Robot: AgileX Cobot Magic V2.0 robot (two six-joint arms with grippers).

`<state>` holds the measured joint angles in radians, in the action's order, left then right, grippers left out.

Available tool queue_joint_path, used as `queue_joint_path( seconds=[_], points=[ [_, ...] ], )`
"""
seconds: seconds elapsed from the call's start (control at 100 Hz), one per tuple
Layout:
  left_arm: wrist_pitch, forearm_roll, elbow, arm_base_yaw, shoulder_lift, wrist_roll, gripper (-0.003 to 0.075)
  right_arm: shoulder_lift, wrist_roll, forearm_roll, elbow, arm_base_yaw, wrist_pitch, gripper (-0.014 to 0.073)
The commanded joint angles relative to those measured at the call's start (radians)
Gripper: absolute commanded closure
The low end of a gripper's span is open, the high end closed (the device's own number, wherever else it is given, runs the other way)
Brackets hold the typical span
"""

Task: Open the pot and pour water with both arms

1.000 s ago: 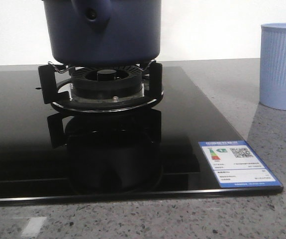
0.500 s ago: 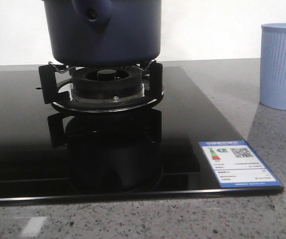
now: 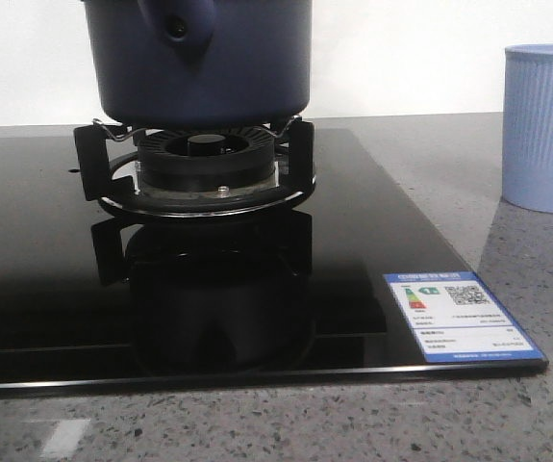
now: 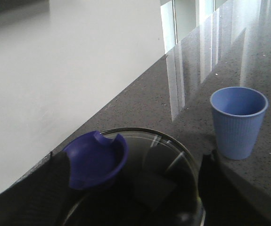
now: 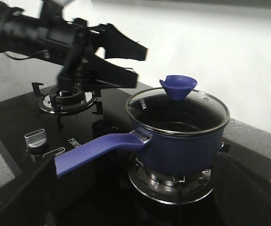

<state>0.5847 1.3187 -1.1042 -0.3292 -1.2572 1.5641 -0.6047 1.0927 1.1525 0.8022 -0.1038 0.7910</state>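
We see the pot (image 5: 180, 150), a round, dark navy-blue saucepan with smooth matte sides, sitting on the black burner grate (image 3: 194, 178) of a glossy black glass hob (image 3: 372, 241). A glass lid (image 5: 178, 110) with a metal rim still covers it, topped by a navy cup-shaped knob (image 5: 178, 87). In the right wrist view its long navy handle (image 5: 95, 150) sticks out level from the side, toward the hob's control knobs (image 5: 36, 139), and that handle sets the pot's long axis; in the front view the handle end with its round hole (image 3: 177, 27) points at the camera. The left gripper (image 5: 111, 59) hangs open above the hob beside the pot, near a 2nd burner (image 5: 67, 99), its black angular fingers spread and touching nothing. In the left wrist view the fingers are only dark blurs beside the lid. The right gripper is hardly seen, so we cannot tell its state. The hob lies on a grey speckled worktop (image 3: 536, 260) against a white wall (image 4: 69, 70). A pale-blue ribbed cup (image 3: 543, 125) stands upright on the worktop off the hob's right edge, and an energy label (image 3: 459, 316) sits at the hob's front right corner.
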Motion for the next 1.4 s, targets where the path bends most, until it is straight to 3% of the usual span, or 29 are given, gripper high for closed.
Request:
queue_joint_path(
  seconds=[0.0,0.36,0.68,0.77,1.08,1.2,1.39],
  points=[
    [-0.057,0.055,-0.067,-0.019,-0.032,0.002,0.0119,-0.011,0.014,0.044,0.033,0.000,-0.042,-0.0010],
    [-0.092,0.137,-0.102,-0.024,-0.162,0.002,0.0111,-0.011,0.014,0.044,0.033,0.000,-0.037,-0.0010],
    [-0.044,0.235,-0.104,-0.024,-0.220,0.002,0.0115,-0.011,0.014,0.044,0.033,0.000,-0.037,-0.0010],
    [-0.044,0.246,-0.104,-0.024,-0.220,0.002,0.0162,-0.011,0.014,0.044,0.033,0.000,-0.037,-0.0010],
    [-0.042,0.246,-0.104,-0.024,-0.220,0.002,0.0474,-0.011,0.014,0.044,0.033,0.000,-0.103,-0.0010],
    [-0.042,0.246,-0.116,-0.022,-0.213,0.002,0.0489,-0.011,0.014,-0.016,0.031,0.000,-0.213,-0.0009],
    [-0.042,0.248,-0.169,-0.022,-0.150,0.002,0.0488,-0.011,0.014,-0.134,-0.043,0.000,-0.553,-0.0009]
  ],
)
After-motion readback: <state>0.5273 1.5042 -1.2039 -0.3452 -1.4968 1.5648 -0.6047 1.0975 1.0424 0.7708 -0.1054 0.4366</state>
